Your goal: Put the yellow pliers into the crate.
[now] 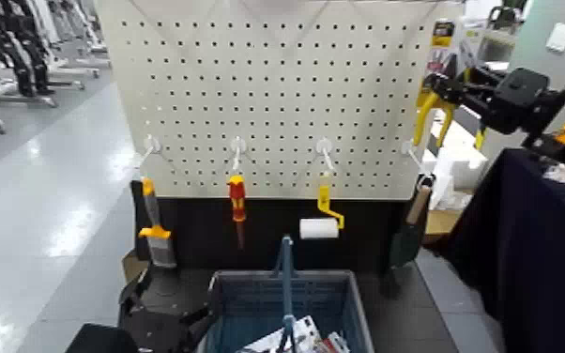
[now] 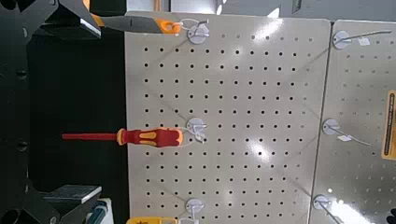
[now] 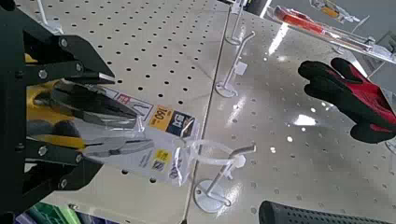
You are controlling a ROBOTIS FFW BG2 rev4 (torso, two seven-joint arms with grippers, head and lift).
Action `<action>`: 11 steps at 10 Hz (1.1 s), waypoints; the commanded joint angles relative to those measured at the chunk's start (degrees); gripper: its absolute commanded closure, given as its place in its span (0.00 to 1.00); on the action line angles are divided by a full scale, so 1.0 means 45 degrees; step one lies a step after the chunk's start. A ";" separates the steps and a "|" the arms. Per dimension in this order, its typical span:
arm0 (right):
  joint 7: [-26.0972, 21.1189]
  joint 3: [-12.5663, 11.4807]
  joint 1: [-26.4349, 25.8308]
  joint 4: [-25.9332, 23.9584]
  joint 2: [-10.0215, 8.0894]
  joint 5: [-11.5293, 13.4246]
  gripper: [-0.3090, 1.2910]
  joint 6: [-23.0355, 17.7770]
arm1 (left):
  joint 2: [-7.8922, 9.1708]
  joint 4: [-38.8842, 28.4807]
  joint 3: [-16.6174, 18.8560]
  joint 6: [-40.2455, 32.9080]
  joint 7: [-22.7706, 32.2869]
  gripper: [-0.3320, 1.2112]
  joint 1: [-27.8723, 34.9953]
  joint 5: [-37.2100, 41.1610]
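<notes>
One arm matters: our right gripper point(image 3: 51, 117) has its jaws narrowed around the yellow pliers point(image 3: 89, 121), whose card still hangs on its hook point(image 3: 219, 159); the crate point(image 1: 286, 305) sits well below.

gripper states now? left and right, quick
Left gripper: parked low beside the crate, open, holding nothing.
Right gripper: at the pegboard's upper right edge, fingers around the yellow pliers on their card; a firm grip cannot be told.
</notes>
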 commanded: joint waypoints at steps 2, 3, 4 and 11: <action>-0.0013 -0.0026 -0.0081 -0.0064 -0.0041 0.0189 0.86 -0.0034 | -0.0098 0.0029 -0.0023 0.0020 -0.0001 0.30 0.0000 0.0000; -0.0013 -0.0026 -0.0101 -0.0064 -0.0061 0.0189 0.86 -0.0014 | -0.0117 0.0029 -0.0023 0.0020 -0.0001 0.30 0.0000 0.0000; -0.0013 -0.0026 -0.0140 -0.0064 -0.0080 0.0189 0.86 -0.0014 | -0.0117 0.0029 -0.0023 0.0020 -0.0001 0.30 0.0000 0.0000; 0.0085 -0.0397 -0.0530 -0.1353 -0.0334 0.0658 0.86 0.0650 | -0.0137 0.0029 -0.0004 0.0020 -0.0001 0.30 0.0020 0.0039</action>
